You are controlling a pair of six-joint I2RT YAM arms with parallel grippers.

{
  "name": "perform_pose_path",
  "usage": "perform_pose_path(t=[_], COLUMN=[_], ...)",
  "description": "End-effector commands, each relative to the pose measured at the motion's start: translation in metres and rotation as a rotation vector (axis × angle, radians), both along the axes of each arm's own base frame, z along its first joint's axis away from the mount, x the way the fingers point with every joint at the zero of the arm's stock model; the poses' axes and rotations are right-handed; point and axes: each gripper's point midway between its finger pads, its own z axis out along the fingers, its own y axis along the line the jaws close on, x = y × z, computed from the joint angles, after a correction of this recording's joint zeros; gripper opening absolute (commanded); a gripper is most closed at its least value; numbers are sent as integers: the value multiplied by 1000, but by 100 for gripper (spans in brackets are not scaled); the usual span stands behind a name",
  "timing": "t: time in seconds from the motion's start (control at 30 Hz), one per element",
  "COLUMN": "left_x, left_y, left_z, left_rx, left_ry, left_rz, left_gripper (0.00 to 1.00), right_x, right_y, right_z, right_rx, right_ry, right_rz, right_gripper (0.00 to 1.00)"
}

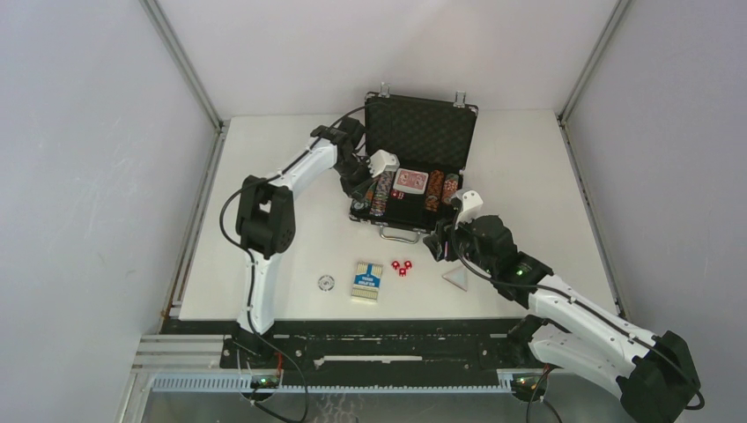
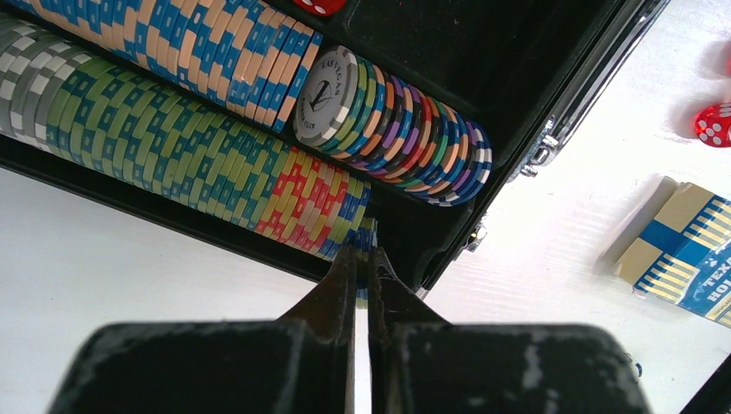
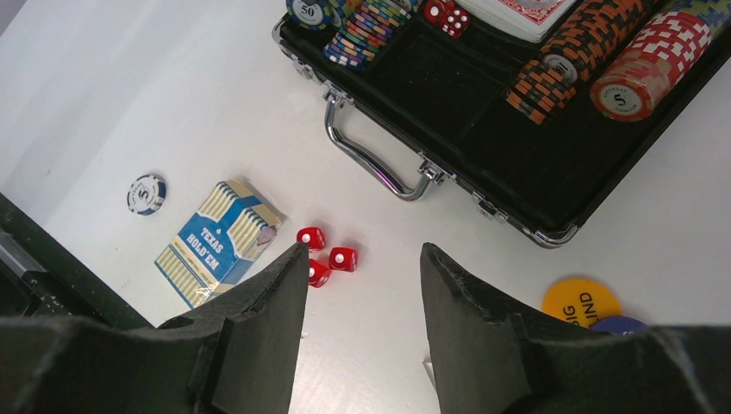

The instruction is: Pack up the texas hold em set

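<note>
The black briefcase (image 1: 423, 132) lies open at the table's middle back, its tray holding rows of multicoloured poker chips (image 2: 198, 138), red-backed cards (image 1: 410, 181) and two red dice (image 3: 446, 15). My left gripper (image 2: 363, 259) is over the tray's left front corner (image 1: 374, 183), shut on the edge of a blue and yellow poker chip (image 2: 367, 237) at the end of the nearest row. My right gripper (image 3: 364, 250) is open and empty above the table in front of the case (image 1: 438, 244). Three red dice (image 3: 326, 255) lie by its left fingertip.
On the table in front of the case lie a blue Texas Hold'em card box (image 1: 367, 280), one loose chip (image 1: 327, 283), a white triangle piece (image 1: 456, 278), a yellow Big Blind button (image 3: 580, 300) and a blue button (image 3: 619, 325). The case's silver handle (image 3: 372, 159) faces me.
</note>
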Motion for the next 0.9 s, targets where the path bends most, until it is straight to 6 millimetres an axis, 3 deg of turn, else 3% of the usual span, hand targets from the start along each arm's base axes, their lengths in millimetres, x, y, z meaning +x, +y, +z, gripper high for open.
perform_pose_path(t=[0.0,0.43,0.57,0.87], left_x=[17,5,9,13], left_y=[-15,-29,-26,-26], left_z=[19,30,24,26], left_rx=[-54,-107,-86,-80], left_ry=[-96,-93,-90,-105], left_rz=[-43,-108,-87,-68], left_gripper=[4,5,16,19], right_x=[3,4,4,3], right_y=[-2,-1,-1,-2], right_z=[6,3,3,1], right_rx=[5,2,2,0], right_ry=[-30,-25,-26,-23], right_rz=[-7,-2,-1,-3], right_gripper=[58,59,58,59])
